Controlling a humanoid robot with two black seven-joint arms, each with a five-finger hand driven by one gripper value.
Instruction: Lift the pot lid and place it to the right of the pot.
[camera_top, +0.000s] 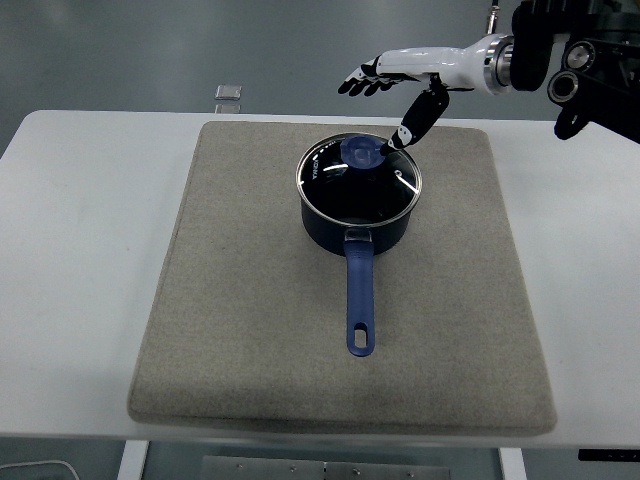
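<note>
Pot lid (358, 180): a glass lid with a blue knob (361, 151), seated on the dark blue saucepan (356, 220).
Saucepan: set on the grey mat (250, 330) on the white worktop (80, 250), its blue handle (360, 305) pointed at the near edge.
Right hand (405, 75): held above the lid's far right rim, fingers spread, nothing gripped, thumb angled down just beside the knob.
Small object (228, 92): seen beyond the worktop's far edge.

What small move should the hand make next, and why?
Probably lower the right hand a little and close its fingers on the blue knob. The lid sits on the pot, the hand is open, and its thumb already reaches down beside the knob.
</note>
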